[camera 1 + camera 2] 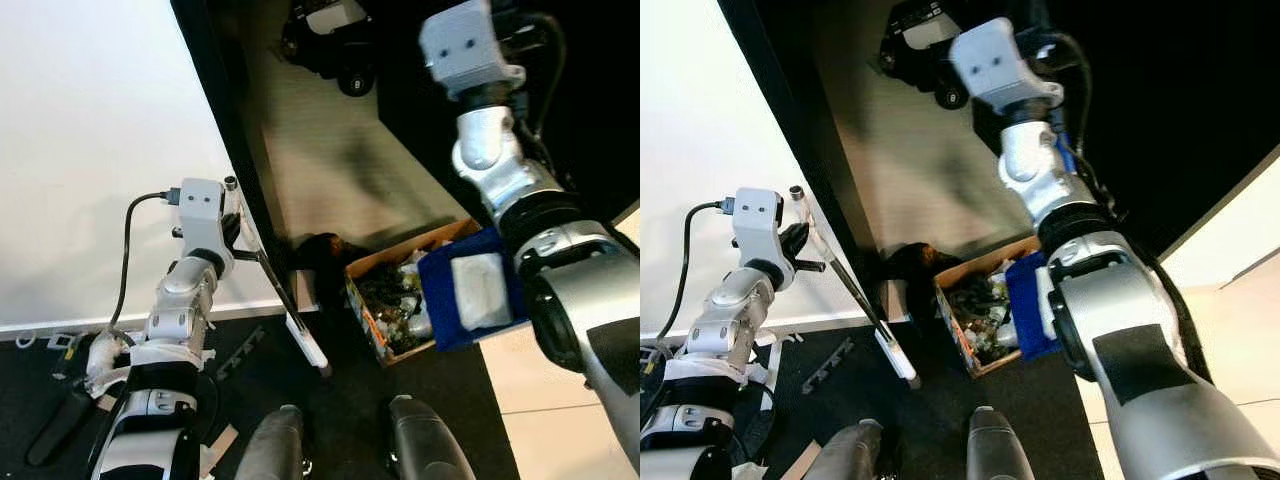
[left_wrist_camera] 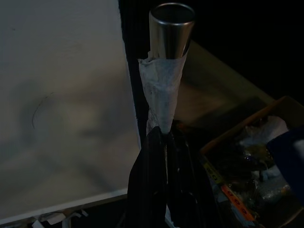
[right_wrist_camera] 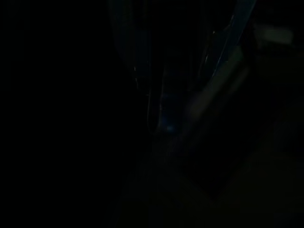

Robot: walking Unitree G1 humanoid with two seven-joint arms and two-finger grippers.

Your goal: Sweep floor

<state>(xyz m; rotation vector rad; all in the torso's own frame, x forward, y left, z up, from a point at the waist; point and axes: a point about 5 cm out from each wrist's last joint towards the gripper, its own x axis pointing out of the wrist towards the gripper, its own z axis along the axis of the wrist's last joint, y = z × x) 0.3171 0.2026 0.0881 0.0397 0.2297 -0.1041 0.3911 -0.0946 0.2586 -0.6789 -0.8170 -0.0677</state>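
Silver broom handle (image 1: 262,262) sits clamped in my left gripper (image 1: 236,232), slanting down to the dark floor (image 1: 330,400) beside the cardboard box (image 1: 385,300) of rubbish. My right gripper is raised high into shadow; I cannot tell how its fingers stand.

A silver pole (image 1: 262,262) with a white lower section is seen against a white wall (image 1: 90,150). A brown cardboard box (image 1: 400,300) is filled with dark and white rubbish, and a blue object (image 1: 470,290) is seen beside it. The floor (image 1: 340,410) is black, with pale tiles (image 1: 540,400) to the right.
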